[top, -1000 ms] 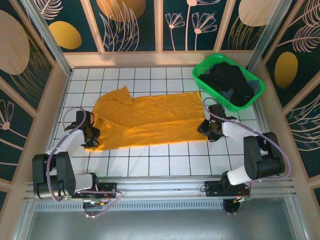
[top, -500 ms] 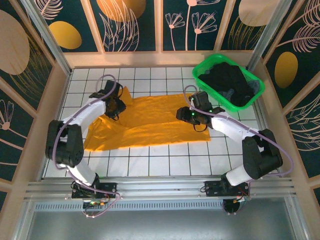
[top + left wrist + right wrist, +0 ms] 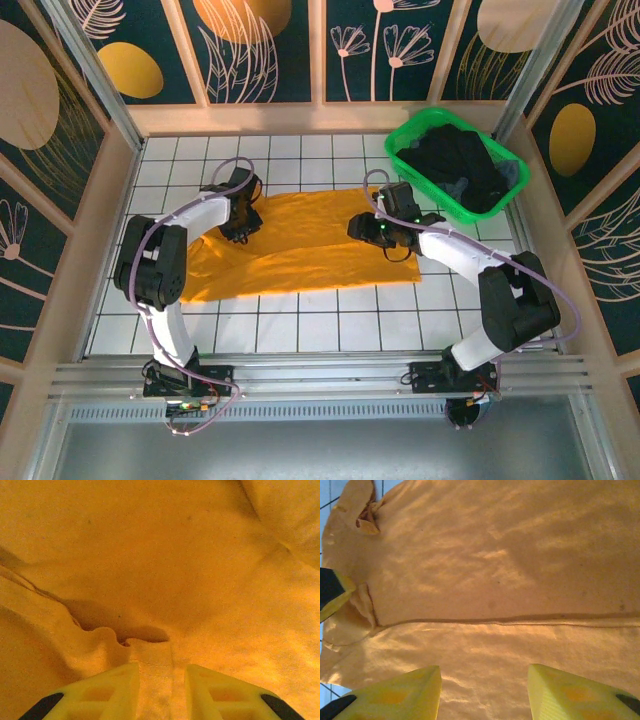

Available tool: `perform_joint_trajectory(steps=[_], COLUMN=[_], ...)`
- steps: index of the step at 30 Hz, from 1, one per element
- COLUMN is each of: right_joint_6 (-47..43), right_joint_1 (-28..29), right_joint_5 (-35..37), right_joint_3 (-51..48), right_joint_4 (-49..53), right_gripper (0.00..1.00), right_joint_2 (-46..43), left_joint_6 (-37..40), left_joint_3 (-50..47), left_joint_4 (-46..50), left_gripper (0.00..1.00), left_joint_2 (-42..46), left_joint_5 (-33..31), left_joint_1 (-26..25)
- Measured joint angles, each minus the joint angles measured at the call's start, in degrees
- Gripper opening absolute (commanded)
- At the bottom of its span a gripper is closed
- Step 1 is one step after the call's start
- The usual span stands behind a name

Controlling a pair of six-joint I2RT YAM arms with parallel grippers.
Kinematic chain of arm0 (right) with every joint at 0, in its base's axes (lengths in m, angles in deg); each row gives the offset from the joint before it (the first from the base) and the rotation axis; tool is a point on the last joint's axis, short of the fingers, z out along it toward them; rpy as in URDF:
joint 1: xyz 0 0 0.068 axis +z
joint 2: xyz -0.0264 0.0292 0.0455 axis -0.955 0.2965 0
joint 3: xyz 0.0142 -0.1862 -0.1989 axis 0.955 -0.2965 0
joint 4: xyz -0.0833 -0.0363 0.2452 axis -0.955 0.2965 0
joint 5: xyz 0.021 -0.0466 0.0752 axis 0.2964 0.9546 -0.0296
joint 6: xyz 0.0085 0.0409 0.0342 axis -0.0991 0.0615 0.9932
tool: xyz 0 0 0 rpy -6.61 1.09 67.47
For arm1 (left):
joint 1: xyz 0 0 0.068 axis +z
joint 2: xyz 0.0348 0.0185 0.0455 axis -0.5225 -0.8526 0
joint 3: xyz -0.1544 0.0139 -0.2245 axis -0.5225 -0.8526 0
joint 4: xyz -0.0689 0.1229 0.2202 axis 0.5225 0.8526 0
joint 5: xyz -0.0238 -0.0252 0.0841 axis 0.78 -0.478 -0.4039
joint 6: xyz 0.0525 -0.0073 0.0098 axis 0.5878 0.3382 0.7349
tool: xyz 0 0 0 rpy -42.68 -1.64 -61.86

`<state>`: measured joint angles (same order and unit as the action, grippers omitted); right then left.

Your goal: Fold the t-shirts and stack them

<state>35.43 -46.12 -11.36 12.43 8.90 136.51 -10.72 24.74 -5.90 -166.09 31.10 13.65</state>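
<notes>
Mustard shirt mid-fold, the rest waiting

My left claw is closing on a pucker of the mustard t-shirt, which lies spread on the tiles left of the green basket. My right claw hangs released over the cloth nearer the basket. By my reckoning the fold is barely begun: the dark t-shirts lie heaped in the basket, nothing stacked yet.

Top view steeply down, wrist views close over shared t-shirt
</notes>
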Motion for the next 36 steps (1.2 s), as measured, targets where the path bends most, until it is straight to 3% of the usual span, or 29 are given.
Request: perform_joint_trajectory(steps=[8, 15, 22, 36], right_joint_6=[0.02, 0.22, 0.22, 0.22], right_joint_1=[0.0, 0.0, 0.0, 0.0], right_joint_5=[-1.64, -2.01, -2.03, -2.21], right_joint_3=[0.26, 0.26, 0.26, 0.26], right_joint_4=[-1.4, -1.9, -2.23, -2.58], right_gripper=[0.49, 0.49, 0.49, 0.49], right_joint_2=[0.42, 0.44, 0.44, 0.44], left_joint_6=[0.02, 0.28, 0.44, 0.46], left_joint_3=[0.0, 0.0, 0.0, 3.08], left_joint_4=[-0.15, -0.15, -0.13, 0.76], left_gripper=[0.27, 0.09, 0.0, 0.0], left_joint_2=[-2.51, -2.69, -2.69, -2.67], left_joint_5=[0.02, -0.52, -1.95, -4.74], left_joint_1=[-0.68, -1.05, -1.79, -6.99])
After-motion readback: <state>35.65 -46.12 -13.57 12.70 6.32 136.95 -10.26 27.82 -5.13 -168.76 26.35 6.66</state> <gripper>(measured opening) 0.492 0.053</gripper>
